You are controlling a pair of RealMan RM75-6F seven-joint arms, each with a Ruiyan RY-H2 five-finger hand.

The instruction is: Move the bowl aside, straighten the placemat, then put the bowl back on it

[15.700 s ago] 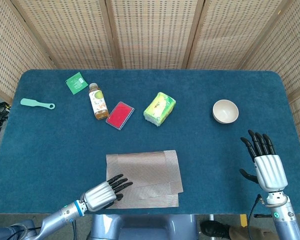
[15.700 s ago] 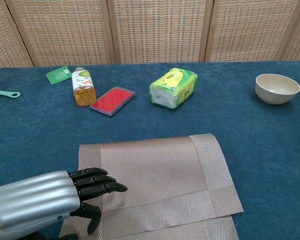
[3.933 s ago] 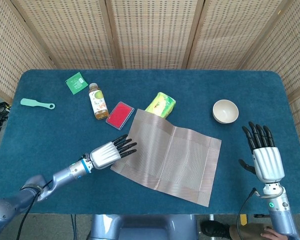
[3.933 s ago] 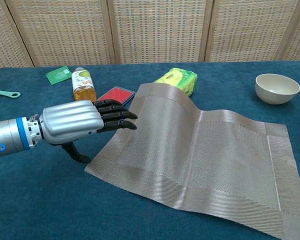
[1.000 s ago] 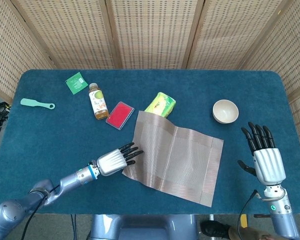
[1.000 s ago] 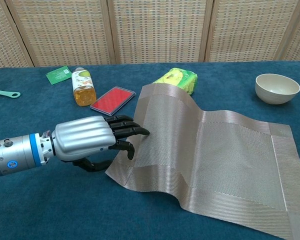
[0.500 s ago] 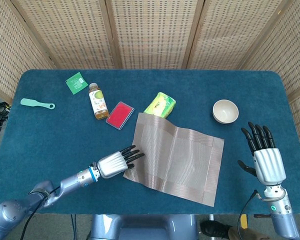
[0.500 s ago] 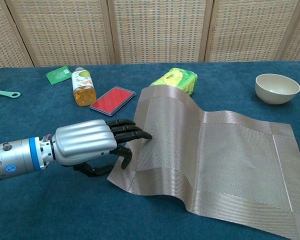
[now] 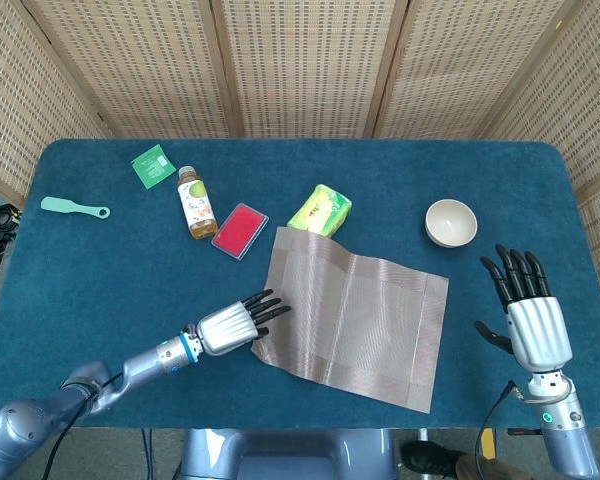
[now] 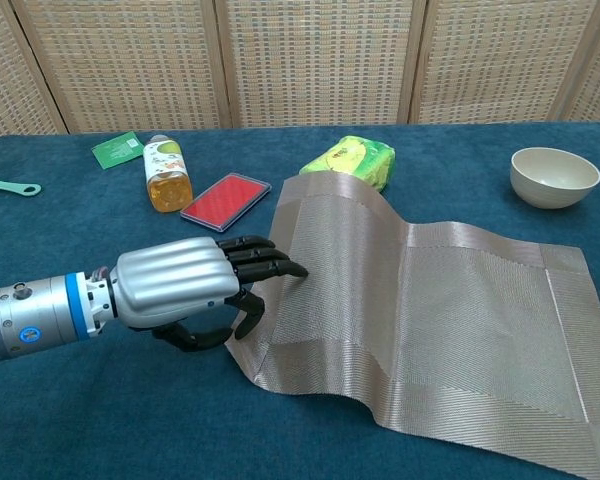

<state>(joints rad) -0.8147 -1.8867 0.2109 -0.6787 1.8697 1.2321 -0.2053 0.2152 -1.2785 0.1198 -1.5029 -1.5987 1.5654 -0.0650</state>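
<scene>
- The placemat (image 9: 352,322) lies unfolded but skewed across the middle of the blue table (image 9: 80,290), its far corner riding up against the yellow packet (image 9: 320,214), so it does not sit flat there.
- The left hand (image 9: 235,325) grips the mat's near left edge, fingers on top and thumb tucked under; I'd judge it is dragging the mat square.
- The bowl (image 9: 451,222) stands aside at the right, well apart from the mat, waiting to go back.
- The right hand (image 9: 532,320) hovers near the table's right edge, fingers spread, holding nothing.
- Only the chest camera shows the thumb under the edge and the mat's hump against the packet; only the head camera shows the right hand and the mat's whole slant.
- A bottle (image 9: 194,203) and a red case (image 9: 240,231) lie beyond the mat.
</scene>
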